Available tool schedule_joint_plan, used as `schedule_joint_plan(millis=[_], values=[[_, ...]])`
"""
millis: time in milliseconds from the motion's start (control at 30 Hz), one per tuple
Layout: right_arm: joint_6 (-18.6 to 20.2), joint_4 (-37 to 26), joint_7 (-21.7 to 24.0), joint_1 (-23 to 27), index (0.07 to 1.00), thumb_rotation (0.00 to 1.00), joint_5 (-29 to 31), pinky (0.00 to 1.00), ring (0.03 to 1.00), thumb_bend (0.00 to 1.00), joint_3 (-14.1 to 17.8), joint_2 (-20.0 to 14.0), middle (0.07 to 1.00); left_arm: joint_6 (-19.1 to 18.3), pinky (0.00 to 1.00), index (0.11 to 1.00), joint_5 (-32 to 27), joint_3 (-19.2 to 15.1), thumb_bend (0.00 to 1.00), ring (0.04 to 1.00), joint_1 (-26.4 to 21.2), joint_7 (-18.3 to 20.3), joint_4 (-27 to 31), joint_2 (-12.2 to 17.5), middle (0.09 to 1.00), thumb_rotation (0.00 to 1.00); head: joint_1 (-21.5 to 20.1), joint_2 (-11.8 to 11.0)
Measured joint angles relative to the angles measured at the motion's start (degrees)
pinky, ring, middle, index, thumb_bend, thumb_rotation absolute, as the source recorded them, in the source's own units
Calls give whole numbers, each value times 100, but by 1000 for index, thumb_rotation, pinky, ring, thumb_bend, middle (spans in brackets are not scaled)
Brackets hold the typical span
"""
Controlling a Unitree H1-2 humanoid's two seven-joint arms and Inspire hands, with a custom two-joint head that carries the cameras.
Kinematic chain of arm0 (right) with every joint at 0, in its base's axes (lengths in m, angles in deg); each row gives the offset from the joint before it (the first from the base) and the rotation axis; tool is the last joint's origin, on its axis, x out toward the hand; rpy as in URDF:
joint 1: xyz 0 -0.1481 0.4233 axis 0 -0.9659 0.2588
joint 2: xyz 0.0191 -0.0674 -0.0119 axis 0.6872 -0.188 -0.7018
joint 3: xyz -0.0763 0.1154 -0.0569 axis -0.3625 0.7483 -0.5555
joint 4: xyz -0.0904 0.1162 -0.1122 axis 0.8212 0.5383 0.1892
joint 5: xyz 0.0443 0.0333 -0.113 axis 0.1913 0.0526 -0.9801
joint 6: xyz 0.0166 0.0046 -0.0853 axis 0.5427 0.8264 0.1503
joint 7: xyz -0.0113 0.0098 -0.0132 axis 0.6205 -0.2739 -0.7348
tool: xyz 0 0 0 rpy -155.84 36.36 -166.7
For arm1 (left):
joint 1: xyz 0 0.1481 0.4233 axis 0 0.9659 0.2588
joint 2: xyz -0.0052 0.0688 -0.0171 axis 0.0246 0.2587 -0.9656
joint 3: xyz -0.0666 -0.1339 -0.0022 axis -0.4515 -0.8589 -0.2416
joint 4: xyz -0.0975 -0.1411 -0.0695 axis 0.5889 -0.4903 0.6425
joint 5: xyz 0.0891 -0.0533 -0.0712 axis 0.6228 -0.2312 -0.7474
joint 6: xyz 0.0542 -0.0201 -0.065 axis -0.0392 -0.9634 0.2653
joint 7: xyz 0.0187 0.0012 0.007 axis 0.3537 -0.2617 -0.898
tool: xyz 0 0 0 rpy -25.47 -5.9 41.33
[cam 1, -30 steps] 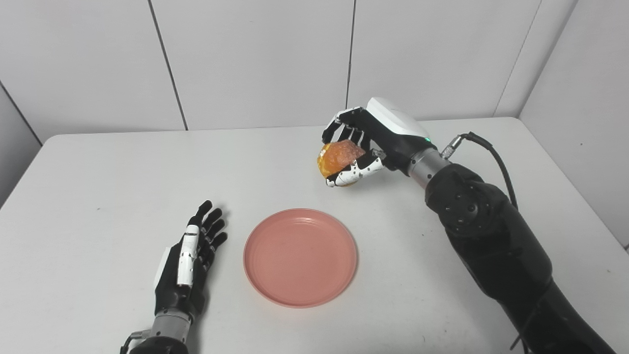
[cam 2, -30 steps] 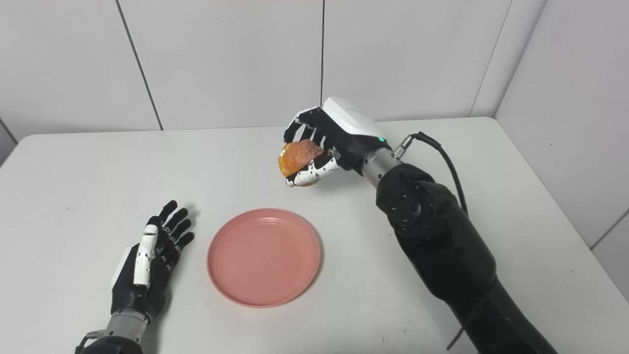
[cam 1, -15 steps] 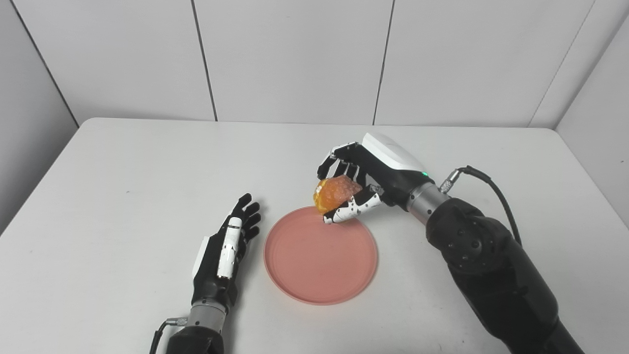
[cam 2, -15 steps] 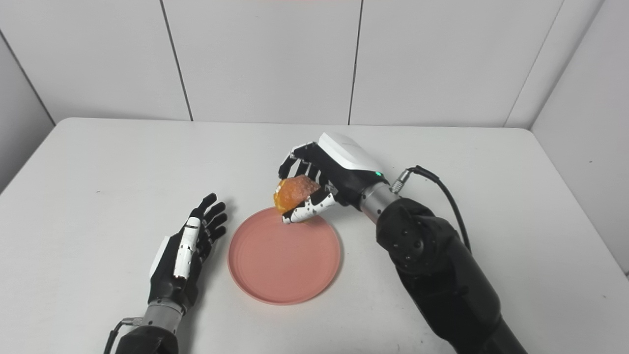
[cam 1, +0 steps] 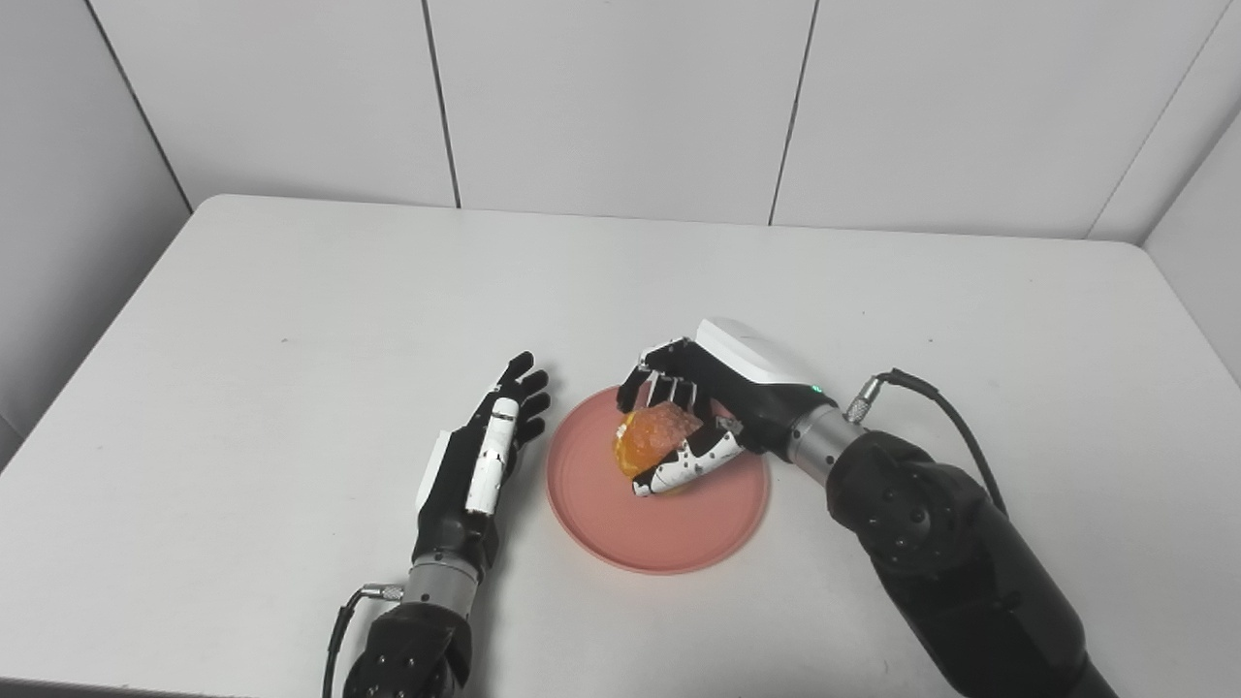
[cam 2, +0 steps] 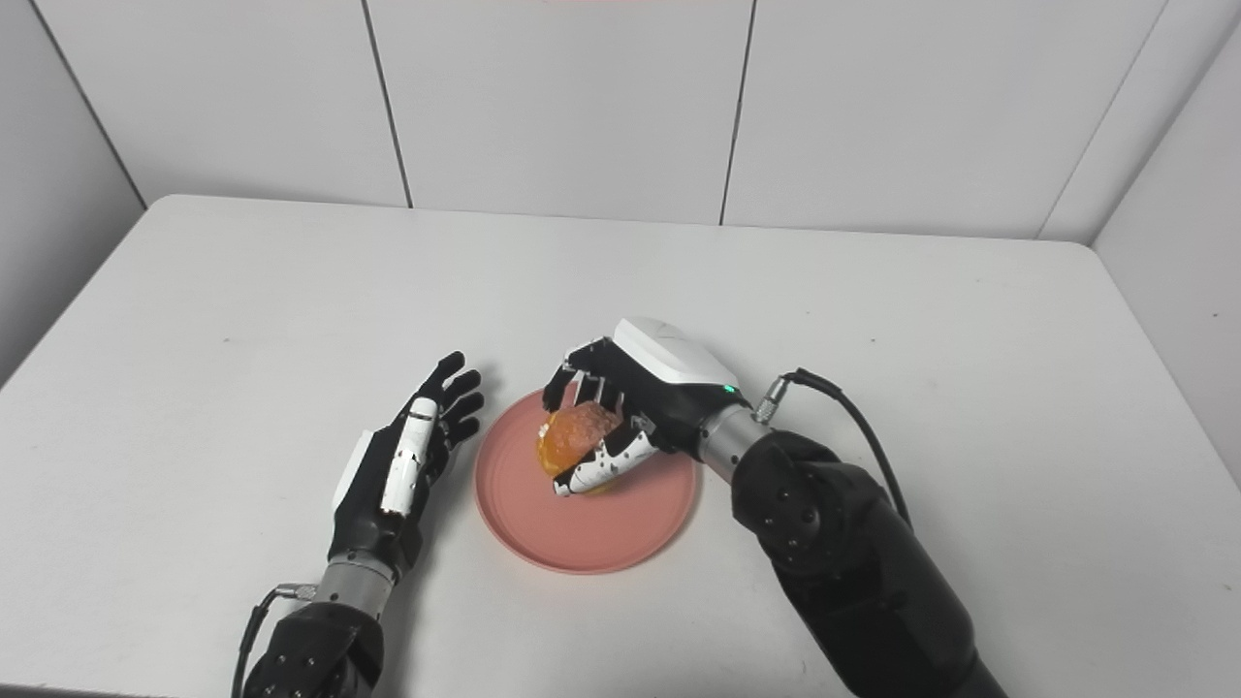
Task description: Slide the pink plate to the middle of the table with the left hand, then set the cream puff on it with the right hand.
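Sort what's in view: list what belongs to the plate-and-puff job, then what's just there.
Part of the job:
pink plate
cream puff, held over the plate
right hand, shut on the puff
left hand, open, resting beside the plate

Just there:
white table
cable on the right arm

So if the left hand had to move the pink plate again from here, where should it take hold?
Probably at the pink plate's left rim, coming from the left. The left hand lies open just beside that edge, and the rim there is bare. The right hand holds the cream puff over the plate's middle and far side, so those parts are blocked. The rim is low, so pushing or hooking suits better than pinching.
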Motion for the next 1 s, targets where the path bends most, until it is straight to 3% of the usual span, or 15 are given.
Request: schedule_joint_plan(millis=[567, 1000], values=[[-340, 680, -290, -118, 532, 0, -232, 330, 421, 519, -176, 215, 438, 1, 891, 885, 139, 16, 475, 892, -8, -1, -1, -10, 904, 1000, 18, 61], [-437, 736, -453, -145, 540, 1, -441, 318, 409, 519, -194, 257, 437, 1, 882, 882, 139, 15, 479, 886, -8, 0, -1, -10, 900, 1000, 9, 79]])
